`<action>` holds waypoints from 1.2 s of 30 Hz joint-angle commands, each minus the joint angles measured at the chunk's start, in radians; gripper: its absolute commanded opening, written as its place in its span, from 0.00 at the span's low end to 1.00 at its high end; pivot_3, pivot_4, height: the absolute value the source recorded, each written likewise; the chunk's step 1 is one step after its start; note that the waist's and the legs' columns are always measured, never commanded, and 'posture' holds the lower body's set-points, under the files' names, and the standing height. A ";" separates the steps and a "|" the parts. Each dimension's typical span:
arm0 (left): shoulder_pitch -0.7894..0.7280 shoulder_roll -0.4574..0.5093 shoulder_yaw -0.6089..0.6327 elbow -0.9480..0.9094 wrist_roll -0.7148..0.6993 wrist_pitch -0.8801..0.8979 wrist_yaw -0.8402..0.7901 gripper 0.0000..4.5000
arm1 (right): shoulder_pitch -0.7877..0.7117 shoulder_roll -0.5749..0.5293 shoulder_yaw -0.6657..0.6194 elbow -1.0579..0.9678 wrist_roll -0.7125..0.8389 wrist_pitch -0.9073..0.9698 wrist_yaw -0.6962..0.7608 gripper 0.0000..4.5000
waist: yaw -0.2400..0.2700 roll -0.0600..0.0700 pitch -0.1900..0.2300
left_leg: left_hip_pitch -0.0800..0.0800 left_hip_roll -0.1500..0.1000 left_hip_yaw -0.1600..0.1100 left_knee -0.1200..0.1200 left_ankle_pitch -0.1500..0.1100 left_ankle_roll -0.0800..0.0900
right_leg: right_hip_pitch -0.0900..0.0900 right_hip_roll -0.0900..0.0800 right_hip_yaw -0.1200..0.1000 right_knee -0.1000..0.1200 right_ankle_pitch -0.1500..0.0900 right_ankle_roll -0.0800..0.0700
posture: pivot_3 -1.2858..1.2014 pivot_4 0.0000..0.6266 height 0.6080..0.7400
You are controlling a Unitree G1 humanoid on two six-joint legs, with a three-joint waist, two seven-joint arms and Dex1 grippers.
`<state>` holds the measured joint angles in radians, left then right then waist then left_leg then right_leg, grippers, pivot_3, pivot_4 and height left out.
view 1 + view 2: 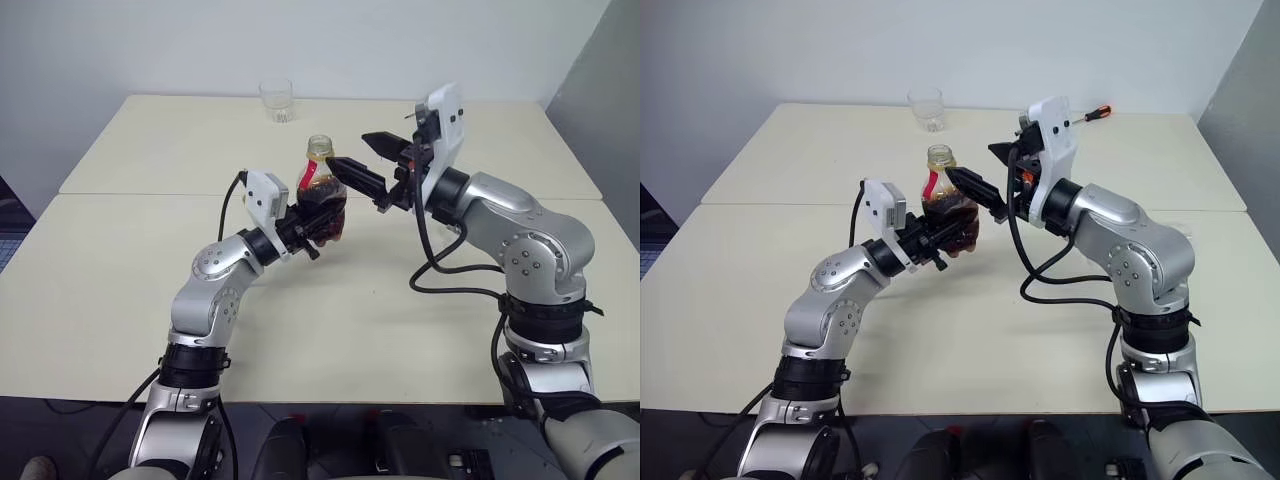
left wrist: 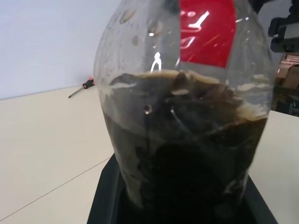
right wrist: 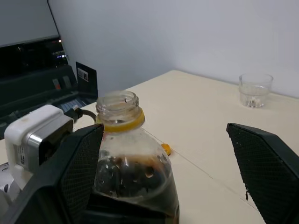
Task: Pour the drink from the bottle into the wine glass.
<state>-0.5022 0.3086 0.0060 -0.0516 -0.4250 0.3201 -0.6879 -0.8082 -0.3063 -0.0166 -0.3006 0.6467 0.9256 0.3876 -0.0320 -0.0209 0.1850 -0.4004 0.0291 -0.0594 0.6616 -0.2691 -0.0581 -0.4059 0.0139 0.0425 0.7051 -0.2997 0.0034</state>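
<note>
My left gripper (image 1: 318, 218) is shut on the round body of the bottle (image 1: 322, 188) and holds it upright above the table. The bottle's red label (image 2: 205, 30) shows, and the dark drink (image 2: 187, 154) fills its lower half. Its mouth (image 3: 117, 103) is uncapped, with a yellow ring under the rim. My right gripper (image 1: 348, 150) is open at the height of the neck, its fingers spread wide. One finger (image 3: 79, 163) stands close beside the bottle's shoulder and the other finger (image 3: 266, 163) is well away from it. The wine glass is mostly hidden behind my right arm.
A short clear tumbler (image 1: 277, 100) stands at the far edge of the cream table (image 1: 120, 290). A small yellow-orange piece (image 3: 166, 149) lies on the table beyond the bottle. A red-handled screwdriver (image 1: 1092, 113) lies at the far right. A seam runs across the tabletop.
</note>
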 commanded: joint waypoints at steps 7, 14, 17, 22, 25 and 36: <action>0.089 0.033 0.064 -0.136 0.023 0.036 0.138 0.23 | 0.173 -0.109 -0.033 -0.195 0.126 -0.067 0.223 1.00 | 0.000 0.000 0.000 | 0.000 0.000 -0.001 -0.001 0.000 0.000 | 0.000 0.000 0.000 -0.001 0.000 0.000 | 0.52 0.24 1.00; 0.159 0.040 0.119 -0.140 0.138 0.007 0.311 0.23 | 0.259 -0.134 0.000 -0.276 0.183 -0.083 0.290 1.00 | 0.000 0.000 0.000 | 0.000 0.000 -0.001 0.000 0.000 0.000 | 0.001 0.000 -0.001 -0.001 0.000 0.001 | 0.52 0.24 1.00; 0.152 0.046 0.175 -0.099 0.177 -0.021 0.389 0.23 | 0.271 -0.124 0.018 -0.286 0.181 -0.093 0.284 1.00 | 0.000 0.000 0.000 | 0.000 0.000 -0.002 0.000 0.000 0.000 | 0.001 0.001 -0.001 -0.002 0.000 0.001 | 0.52 0.24 1.00; 0.112 0.070 0.264 -0.002 0.223 -0.086 0.488 0.23 | 0.267 -0.097 0.055 -0.264 0.141 -0.130 0.264 1.00 | 0.002 0.000 0.000 | 0.000 0.000 -0.002 0.000 0.000 0.000 | 0.001 0.001 -0.002 -0.002 0.000 0.001 | 0.52 0.24 1.00; 0.099 0.096 0.306 0.062 0.243 -0.134 0.519 0.23 | 0.251 -0.069 0.101 -0.209 0.064 -0.179 0.238 1.00 | 0.001 0.000 0.000 | 0.000 0.000 -0.001 0.000 0.000 0.000 | 0.001 0.000 -0.001 -0.002 0.001 0.001 | 0.52 0.24 1.00; -0.004 0.184 0.353 0.412 0.226 -0.311 0.457 0.23 | 0.241 0.011 0.172 -0.146 -0.089 -0.274 0.176 1.00 | 0.003 -0.001 0.000 | 0.000 0.000 -0.002 0.000 0.000 0.000 | 0.001 -0.001 -0.002 -0.002 0.001 0.001 | 0.52 0.24 1.00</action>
<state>-0.4704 0.4672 0.3242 0.3470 -0.1843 0.0680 -0.2143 -0.5570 -0.3017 0.1598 -0.4179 0.5653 0.6720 0.5665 -0.0290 -0.0215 0.1849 -0.4006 0.0290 -0.0617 0.6621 -0.2690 -0.0583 -0.4049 0.0128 0.0397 0.7033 -0.2991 0.0043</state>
